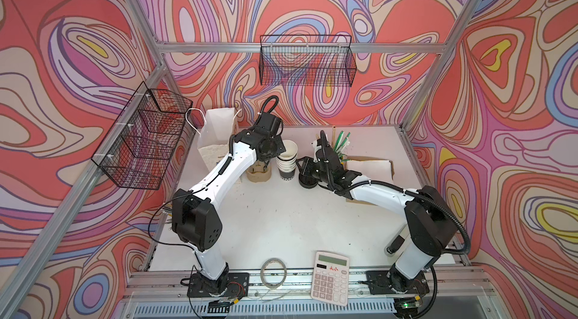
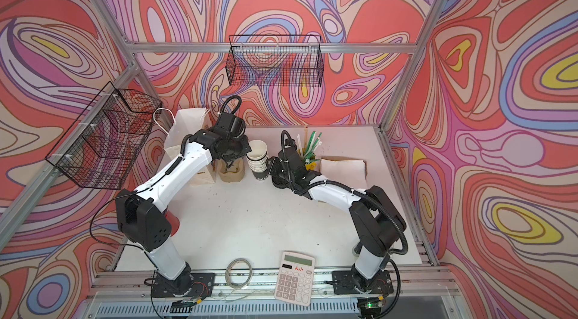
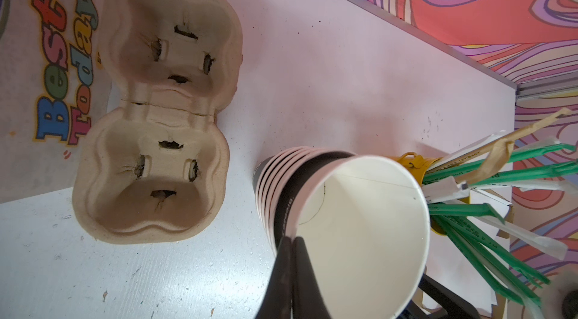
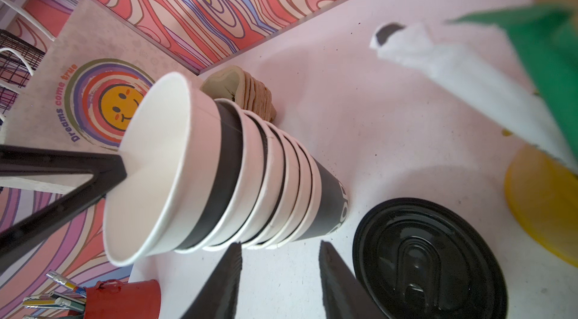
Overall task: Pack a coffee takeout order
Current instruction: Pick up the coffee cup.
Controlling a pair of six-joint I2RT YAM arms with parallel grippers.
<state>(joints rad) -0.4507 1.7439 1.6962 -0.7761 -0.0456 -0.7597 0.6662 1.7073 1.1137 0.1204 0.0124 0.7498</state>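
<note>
Jaws on the left arm are pinched together on the rim of the top cup (image 3: 359, 223), which sits on the stack of lidless cups (image 4: 275, 183). Right jaws stand apart and empty, up beside the stack's upper part. Below them are the black plastic lids, lying low on the table with no cup under them. Near the left jaws lies the pulp carrier (image 3: 156, 108), both wells empty, with the printed bag (image 4: 122, 104) beyond it. The step in hand is probably freeing one cup. Next comes a straight lift, with the stack held steady.

rough matt pulp carrier (image 3: 170, 104), glossy plastic lid (image 4: 428, 258), smooth paper cups (image 4: 250, 176)
</note>
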